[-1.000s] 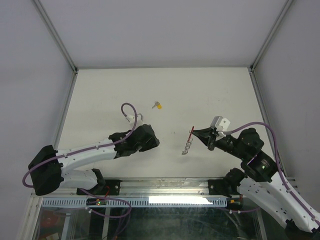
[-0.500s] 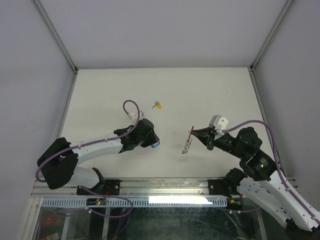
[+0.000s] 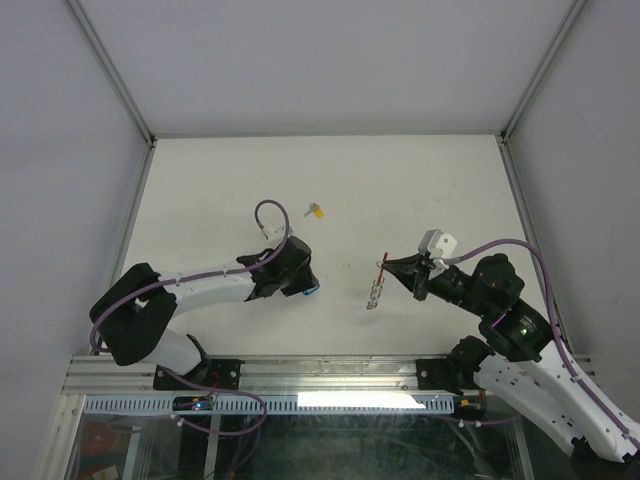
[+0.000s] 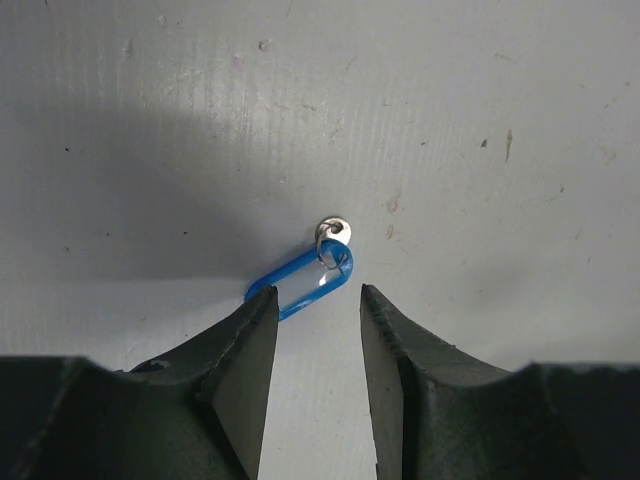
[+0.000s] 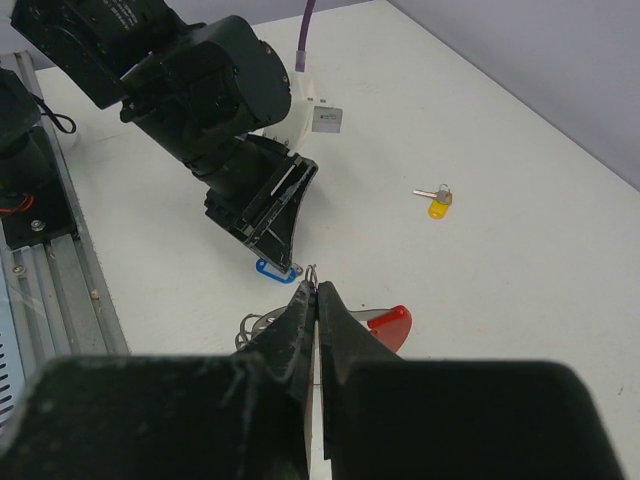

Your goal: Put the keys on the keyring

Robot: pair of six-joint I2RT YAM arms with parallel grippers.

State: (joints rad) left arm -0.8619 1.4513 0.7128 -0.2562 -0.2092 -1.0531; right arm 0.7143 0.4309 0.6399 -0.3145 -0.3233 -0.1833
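The blue-headed key (image 4: 300, 281) lies flat on the white table, its small metal ring (image 4: 333, 232) at the far end. My left gripper (image 4: 316, 295) is open, and the key sits just beyond its tips with its near end by the left fingertip (image 4: 262, 300). From above, the blue key (image 3: 311, 289) peeks out beside the left gripper (image 3: 300, 284). The yellow-headed key (image 3: 316, 211) lies alone farther back. My right gripper (image 5: 316, 290) is shut on the keyring's wire ring (image 5: 312, 271); its red tab (image 5: 391, 320) and chain (image 5: 255, 326) hang beside the fingers.
The keyring's chain (image 3: 374, 295) dangles well above the table between the two arms. The left arm's black wrist (image 5: 215, 95) stands close in front of the right gripper. Grey enclosure walls and metal rails border the table (image 3: 420, 190).
The left arm has swung and drawn back a little, uncovering the blue key at its tips. Its jaws have narrowed. The right gripper holds the keyring in the same place.
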